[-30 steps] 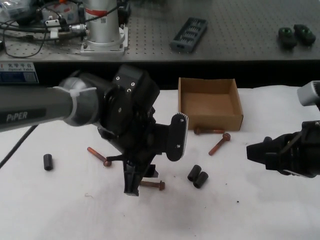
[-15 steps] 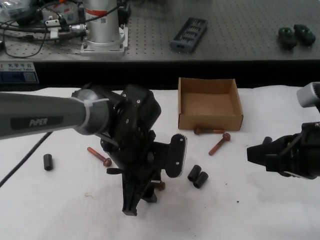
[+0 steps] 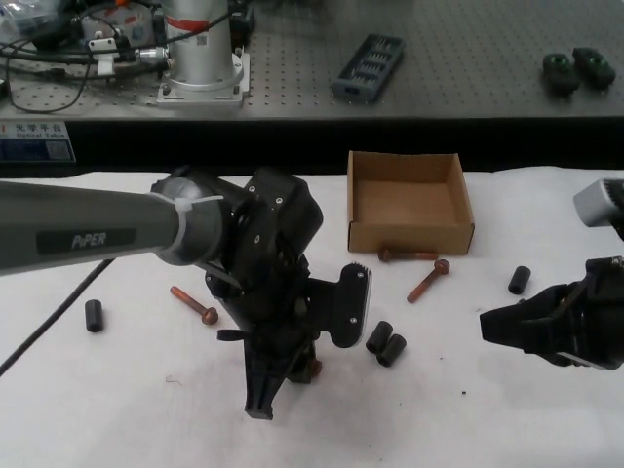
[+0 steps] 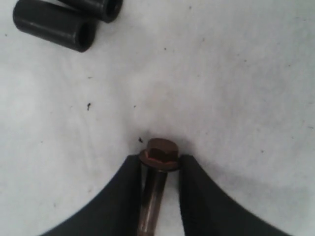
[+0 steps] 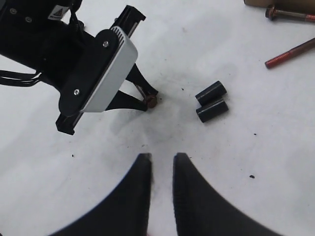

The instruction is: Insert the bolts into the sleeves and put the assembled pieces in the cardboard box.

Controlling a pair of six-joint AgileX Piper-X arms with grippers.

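My left gripper [image 4: 158, 161] is down on the white cloth, shut on a brown bolt [image 4: 157, 153] whose flange sits between the two fingertips. In the high view that gripper [image 3: 307, 370] is at the middle front. Two black sleeves [image 3: 386, 343] lie side by side just right of it, also in the left wrist view [image 4: 54, 24]. My right gripper [image 5: 161, 157] hovers at the right [image 3: 485, 325], fingers close together with nothing between them, pointing at the left gripper [image 5: 147, 101]. The cardboard box [image 3: 409, 237] stands behind.
Loose bolts lie on the cloth: one left of the arm [image 3: 195, 303], one against the box front [image 3: 408, 254], one slanted beside it [image 3: 429, 281]. Single sleeves rest at the far left [image 3: 94, 315] and the right [image 3: 519, 280]. A metal bench with gear runs behind.
My left arm came forward and down until its fingers closed around the bolt that lay on the cloth. The right arm shifted slightly, uncovering a sleeve behind it.
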